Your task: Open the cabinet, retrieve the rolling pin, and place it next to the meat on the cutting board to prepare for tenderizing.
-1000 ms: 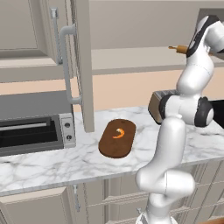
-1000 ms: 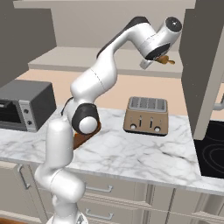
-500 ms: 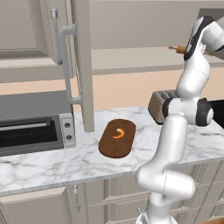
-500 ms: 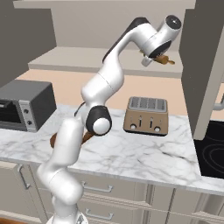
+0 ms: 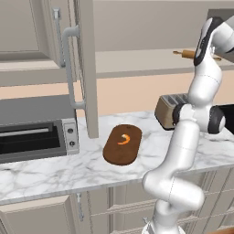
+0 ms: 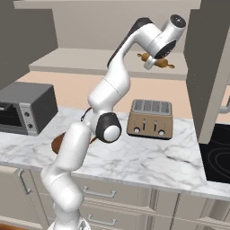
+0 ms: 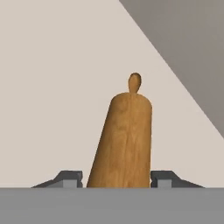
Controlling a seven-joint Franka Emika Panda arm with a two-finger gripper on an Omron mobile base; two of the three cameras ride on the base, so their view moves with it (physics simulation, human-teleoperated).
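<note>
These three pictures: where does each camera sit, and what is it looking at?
Left base view: behind the arm's left, facing the dark oval wooden cutting board; white arm at right.
Right base view: behind its right, facing the brown toaster; arm at left.
Hand view: on the hand, looking along the light wooden rolling pin between its fingers.
All three share the rolling pin on the cabinet shelf.

The arm is hiding the rolling pin's (image 5: pixel 186 54) middle and much of the cutting board (image 6: pixel 57 143). Whether the fingers (image 7: pixel 70 178) are touching the pin is unclear.
</note>
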